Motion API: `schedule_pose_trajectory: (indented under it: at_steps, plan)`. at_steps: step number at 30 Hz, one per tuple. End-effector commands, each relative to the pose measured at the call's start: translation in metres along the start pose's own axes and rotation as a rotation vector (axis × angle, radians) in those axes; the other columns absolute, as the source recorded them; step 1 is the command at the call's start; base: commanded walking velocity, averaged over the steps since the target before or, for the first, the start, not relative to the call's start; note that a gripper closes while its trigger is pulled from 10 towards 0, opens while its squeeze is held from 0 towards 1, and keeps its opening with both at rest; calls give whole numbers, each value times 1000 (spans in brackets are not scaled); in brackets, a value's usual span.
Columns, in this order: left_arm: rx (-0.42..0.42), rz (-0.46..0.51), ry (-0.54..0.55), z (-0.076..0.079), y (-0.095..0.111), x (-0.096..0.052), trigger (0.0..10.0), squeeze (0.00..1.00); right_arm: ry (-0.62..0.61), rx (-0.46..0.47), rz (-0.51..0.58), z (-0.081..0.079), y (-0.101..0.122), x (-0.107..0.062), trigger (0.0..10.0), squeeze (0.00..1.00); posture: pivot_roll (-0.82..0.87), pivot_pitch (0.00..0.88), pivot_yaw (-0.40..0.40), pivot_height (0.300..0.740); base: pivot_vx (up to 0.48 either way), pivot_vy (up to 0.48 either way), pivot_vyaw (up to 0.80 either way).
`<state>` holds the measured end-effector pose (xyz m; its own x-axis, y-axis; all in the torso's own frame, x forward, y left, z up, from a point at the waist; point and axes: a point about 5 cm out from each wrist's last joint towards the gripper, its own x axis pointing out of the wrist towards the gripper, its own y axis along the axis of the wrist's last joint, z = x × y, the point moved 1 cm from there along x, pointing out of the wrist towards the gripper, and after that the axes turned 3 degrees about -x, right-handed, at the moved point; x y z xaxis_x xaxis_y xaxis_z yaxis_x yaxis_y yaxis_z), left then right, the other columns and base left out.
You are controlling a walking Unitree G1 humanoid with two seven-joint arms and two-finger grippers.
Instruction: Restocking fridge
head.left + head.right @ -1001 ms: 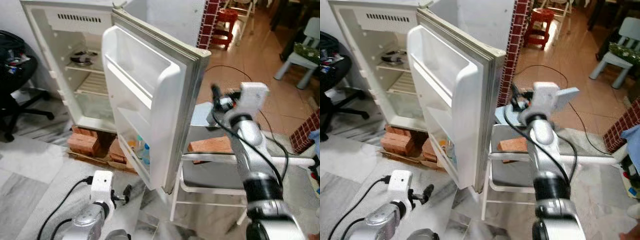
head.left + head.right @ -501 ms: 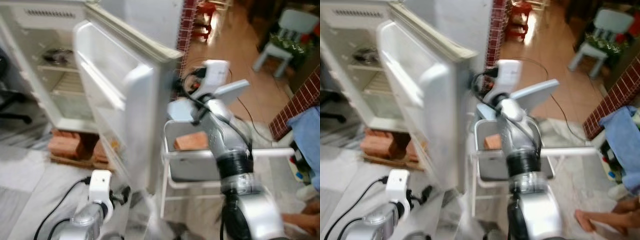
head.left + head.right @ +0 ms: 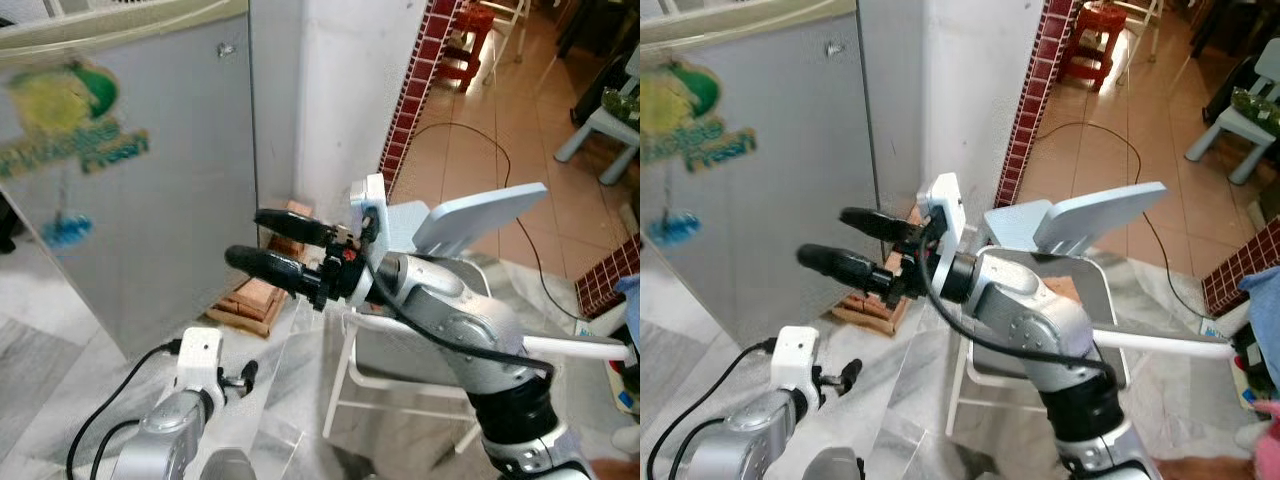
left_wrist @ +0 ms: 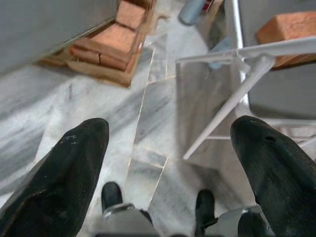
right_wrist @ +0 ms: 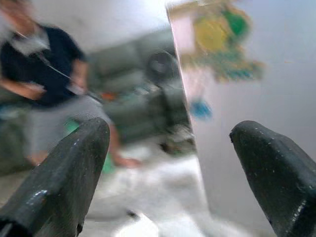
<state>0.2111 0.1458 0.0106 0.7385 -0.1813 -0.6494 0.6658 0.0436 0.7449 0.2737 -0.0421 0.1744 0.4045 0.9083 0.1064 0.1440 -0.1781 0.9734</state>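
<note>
Fridge door [image 3: 120,200] at left, grey face with sticker showing (looks closed or nearly so). Left gripper [image 3: 243,378] hanging low, fingers spread, empty. Right gripper [image 3: 270,245] raised beside door, fingers spread, empty. Chair [image 3: 420,350] with brick [image 4: 289,27] at right. Risk: arm swinging into chair; door rebounding if unlatched.

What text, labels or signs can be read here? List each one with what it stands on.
"Fresh": green lettering, blurred, on the sticker on the grey fridge door. This reading is likely, not certain.
The line of lettering above it on the same sticker is too blurred to read.
The small blue mark lower on the door is too blurred to read as text.
Nothing readable on the white chair, the bricks, or the right gripper.
</note>
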Motion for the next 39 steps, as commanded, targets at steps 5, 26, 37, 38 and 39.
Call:
schedule_pose_trajectory:
  at_steps: [5, 26, 37, 38, 39]
  plan:
    - [88, 138, 108, -13, 22, 2, 10000, 0, -382, -108, -146, 34, -35, -41, 10000, 0, 130, 0, -48, 740, 0, 0, 0]
    - [134, 302, 123, -15, 43, -2, 10000, 0, -903, -78, -167, 70, -71, -92, 10000, 0, 107, 0, -17, 740, 0, 305, 0]
    - [131, 348, 86, -11, 48, -3, 10000, 0, -939, -136, -173, 75, -71, -84, 10000, 0, 119, 0, -21, 740, 0, 480, 0]
    - [132, 348, 86, -11, 47, -3, 10000, 0, -944, -143, -170, 75, -71, -84, 10000, 0, 121, 0, -23, 740, 0, 480, 0]
    - [131, 348, 84, -11, 47, -3, 10000, 0, -950, -149, -169, 75, -71, -84, 10000, 0, 121, 0, -23, 740, 0, 480, 0]
